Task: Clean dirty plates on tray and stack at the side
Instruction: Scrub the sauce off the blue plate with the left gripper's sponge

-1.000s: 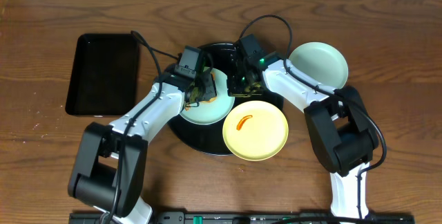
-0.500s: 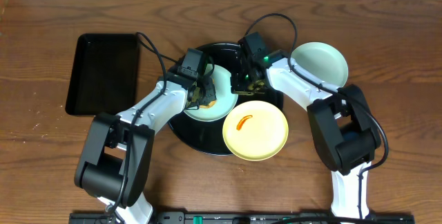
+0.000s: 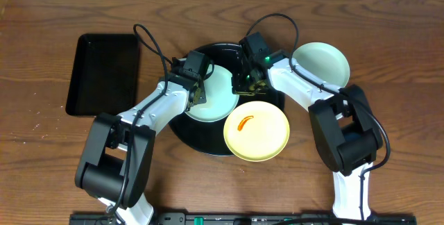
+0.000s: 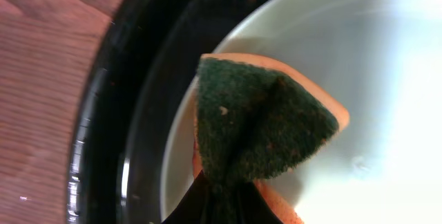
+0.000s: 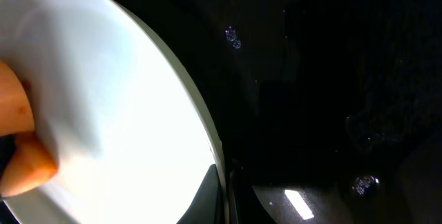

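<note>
A pale mint plate [image 3: 220, 98] lies on the round black tray [image 3: 201, 138]. My left gripper [image 3: 197, 94] is shut on a green-and-orange sponge [image 4: 259, 124] that presses on the plate's left part [image 4: 387, 79]. My right gripper [image 3: 243, 82] is shut on this plate's right rim [image 5: 103, 113], one finger on each side of it [image 5: 224, 196]. A pale yellow plate [image 3: 257, 131] with an orange smear overlaps the tray's front right rim. A second mint plate [image 3: 319, 64] sits on the table to the right, with no smear showing.
A rectangular black tray [image 3: 104, 72] lies on the wooden table at the left. The round tray's glossy floor [image 5: 331, 79] shows a few water drops. Both arms cross over the round tray's back half.
My left gripper has slid the sponge left across the mint plate. The brown smear seen beside the sponge earlier no longer shows. The right gripper has barely moved.
</note>
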### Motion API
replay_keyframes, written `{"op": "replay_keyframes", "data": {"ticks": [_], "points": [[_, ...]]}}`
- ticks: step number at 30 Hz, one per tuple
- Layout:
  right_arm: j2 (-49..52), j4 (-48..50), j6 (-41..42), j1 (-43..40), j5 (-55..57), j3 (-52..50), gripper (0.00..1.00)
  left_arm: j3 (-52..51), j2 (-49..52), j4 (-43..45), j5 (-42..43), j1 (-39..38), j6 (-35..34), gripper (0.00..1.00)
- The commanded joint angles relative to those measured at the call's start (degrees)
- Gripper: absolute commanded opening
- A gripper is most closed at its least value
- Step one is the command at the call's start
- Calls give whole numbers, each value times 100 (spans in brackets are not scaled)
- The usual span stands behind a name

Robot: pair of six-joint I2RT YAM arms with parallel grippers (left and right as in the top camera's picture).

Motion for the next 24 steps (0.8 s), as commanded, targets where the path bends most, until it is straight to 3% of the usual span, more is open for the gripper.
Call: {"op": "replay_keyframes", "data": {"ticks": [1, 6, 13, 24], "points": [[133, -59, 79, -46, 127, -28, 1, 46, 0, -39, -575, 28, 208, 9], [133, -98, 79, -46, 125, -28, 1, 94, -321, -28, -393, 26, 74, 9], [133, -55, 79, -46, 125, -28, 1, 74, -332, 400, 1176, 26, -31, 9], [133, -55, 79, -46, 125, -28, 1, 68, -42, 765, 1274, -9, -817, 9]]}}
